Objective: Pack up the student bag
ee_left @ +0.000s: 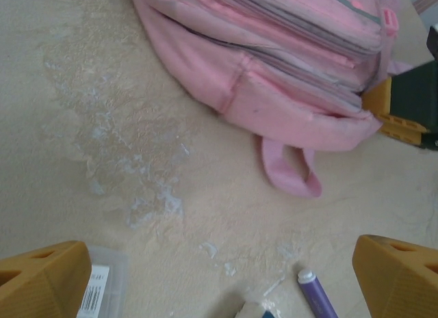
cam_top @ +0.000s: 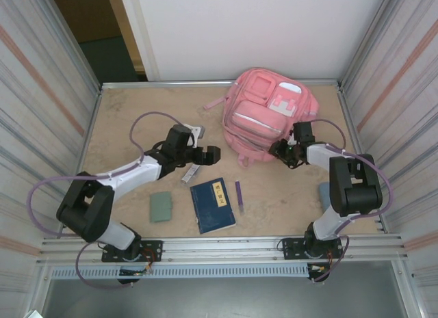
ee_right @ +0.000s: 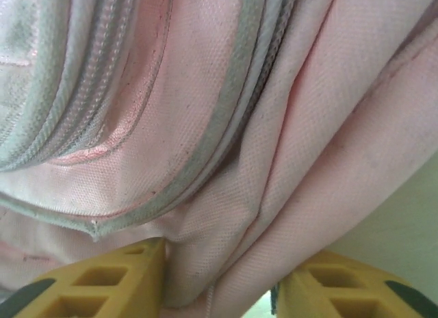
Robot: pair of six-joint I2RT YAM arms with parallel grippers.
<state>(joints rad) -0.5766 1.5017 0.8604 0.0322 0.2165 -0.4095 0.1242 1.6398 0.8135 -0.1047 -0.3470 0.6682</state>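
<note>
Pink fabric: the student bag (cam_top: pixel 267 116), at one o'clock on the surface (cam_top: pixel 137 120), zips seemingly closed (nothing visibly packed yet).

Right hand (cam_top: pixel 286 151): narrow, pinching a fold at the bag's five o'clock corner.

Left hand (cam_top: pixel 205 154): wide, holding nothing, at the bag's eight o'clock.

Left to pack, we judge: blue notebook (cam_top: pixel 213 204), purple pen (cam_top: pixel 239 195) and green pad (cam_top: pixel 161 206), all toward six o'clock, plus a clear case (ee_left: pixel 102 287).

Surface: beige, scuffed white.

Room: ribbed metal walls (cam_top: pixel 41 92) at three and nine, white wall (cam_top: pixel 260 31) at twelve, dark doorway (cam_top: pixel 102 31) at eleven.
</note>
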